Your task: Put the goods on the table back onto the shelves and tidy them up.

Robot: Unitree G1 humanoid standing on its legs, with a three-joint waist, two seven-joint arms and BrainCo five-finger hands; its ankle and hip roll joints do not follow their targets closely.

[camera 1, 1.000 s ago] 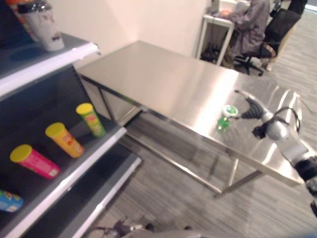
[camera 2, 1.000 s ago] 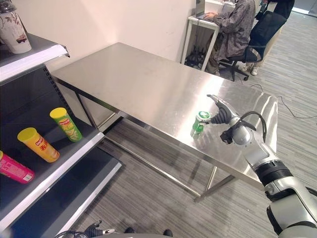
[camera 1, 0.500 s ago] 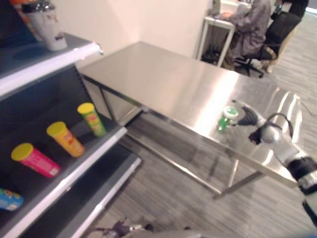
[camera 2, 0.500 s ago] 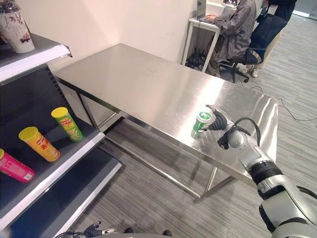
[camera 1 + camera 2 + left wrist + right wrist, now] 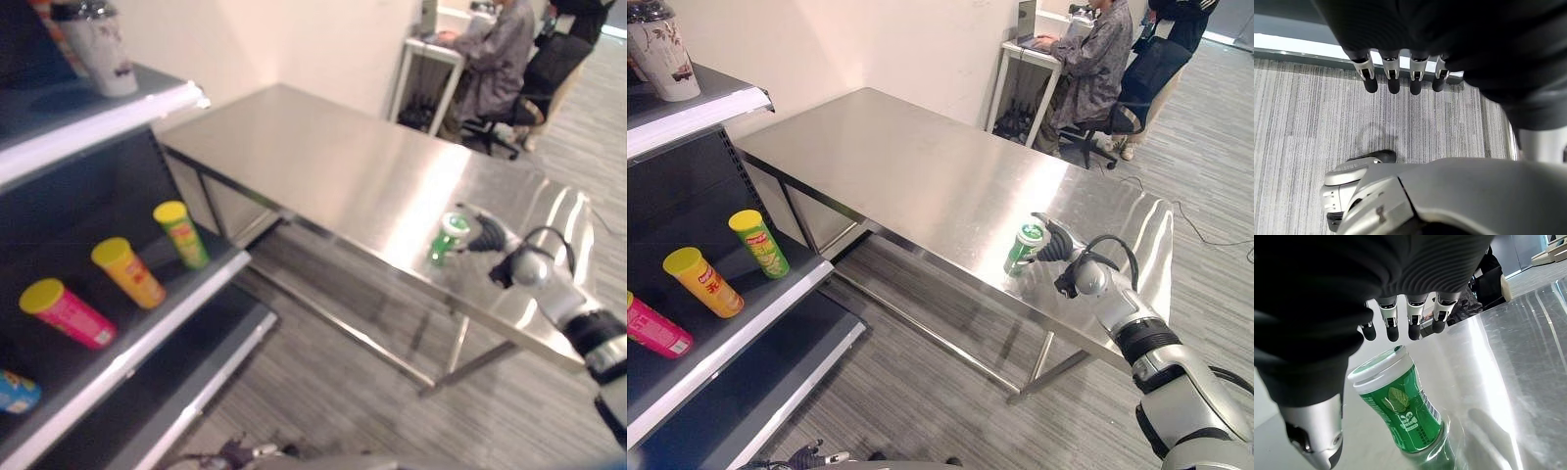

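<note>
A green jar (image 5: 1024, 250) with a white lid stands upright on the steel table (image 5: 901, 166), close to its front edge. My right hand (image 5: 1064, 252) reaches in from the right and sits against the jar at lid height. In the right wrist view the jar (image 5: 1398, 404) stands between the straight fingers (image 5: 1392, 323) and the thumb (image 5: 1315, 431), with a gap on both sides, so the hand is open. My left hand (image 5: 1391, 78) hangs low over the carpet with its fingers straight, holding nothing.
A shelf unit (image 5: 774, 304) stands at the left with a green tube (image 5: 758, 243), a yellow tube (image 5: 701, 282) and a pink tube (image 5: 651, 328) standing on it. A patterned cup (image 5: 664, 59) sits on the top board. A person (image 5: 1092, 59) sits at a desk behind the table.
My right hand has moved down a little, beside the jar's top. The jar has stayed in place.
</note>
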